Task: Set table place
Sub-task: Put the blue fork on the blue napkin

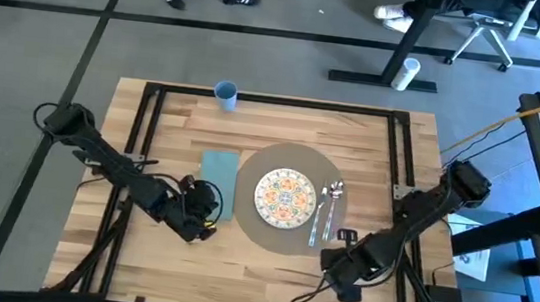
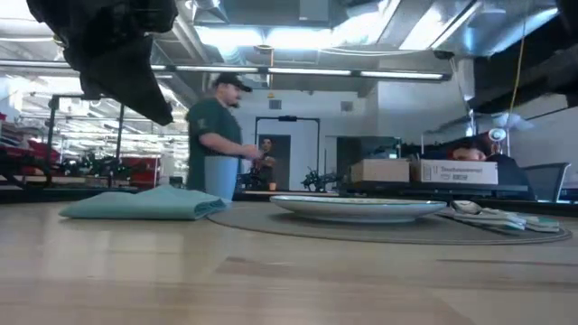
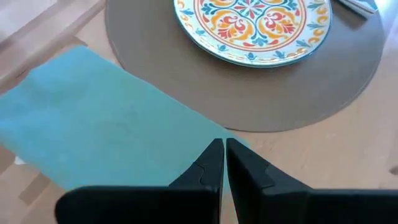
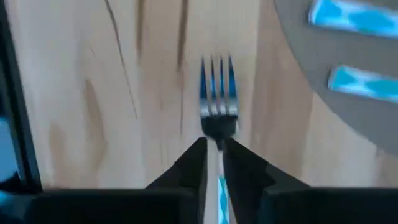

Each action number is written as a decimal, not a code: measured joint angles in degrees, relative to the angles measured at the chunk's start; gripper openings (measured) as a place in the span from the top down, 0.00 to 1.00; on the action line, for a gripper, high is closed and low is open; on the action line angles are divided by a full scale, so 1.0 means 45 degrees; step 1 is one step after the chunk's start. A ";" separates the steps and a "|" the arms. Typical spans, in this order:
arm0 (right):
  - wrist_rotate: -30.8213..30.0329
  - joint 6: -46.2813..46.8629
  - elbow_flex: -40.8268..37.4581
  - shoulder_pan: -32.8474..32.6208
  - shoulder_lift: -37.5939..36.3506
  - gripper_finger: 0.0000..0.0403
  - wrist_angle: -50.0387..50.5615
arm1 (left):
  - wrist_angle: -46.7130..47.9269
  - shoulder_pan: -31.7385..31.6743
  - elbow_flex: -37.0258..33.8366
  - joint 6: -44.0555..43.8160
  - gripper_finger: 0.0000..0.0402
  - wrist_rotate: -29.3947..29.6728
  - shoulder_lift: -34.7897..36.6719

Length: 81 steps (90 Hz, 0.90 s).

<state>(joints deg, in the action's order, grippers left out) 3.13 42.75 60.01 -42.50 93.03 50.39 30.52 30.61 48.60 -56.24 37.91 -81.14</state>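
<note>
Between right gripper (image 4: 213, 163) fingers, fork (image 4: 217, 99) tines outward

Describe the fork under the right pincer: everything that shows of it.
The fork is metal with four tines and a slim neck, and its handle carries a blue patterned look where it shows between the fingers. The right pincer is slightly open over it just behind the head, the fork lying on the bare wood of the table, tines pointing away from the wrist. It sits beside the edge of the placemat, not over it. Only the table appears to touch it.
</note>
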 joint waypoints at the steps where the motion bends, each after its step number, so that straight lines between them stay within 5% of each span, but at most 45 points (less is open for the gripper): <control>1: 0.0042 0.0036 0.0000 0.0000 0.0000 0.85 0.0061 | 0.0000 0.0000 0.0000 0.0019 0.99 0.0000 0.0000; 26: 0.0668 0.0072 -0.0010 -0.0215 0.0000 0.72 0.0429 | 0.0015 0.0000 0.0000 0.0164 0.99 0.0000 0.0000; 81: 0.0555 0.0894 -0.1978 -0.0311 0.0189 0.70 -0.1267 | 0.0017 0.0000 0.0000 0.0210 0.99 -0.0005 0.0000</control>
<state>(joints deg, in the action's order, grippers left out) 5.63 46.77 51.11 -43.90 93.89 44.69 30.60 30.61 48.60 -55.30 37.89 -81.14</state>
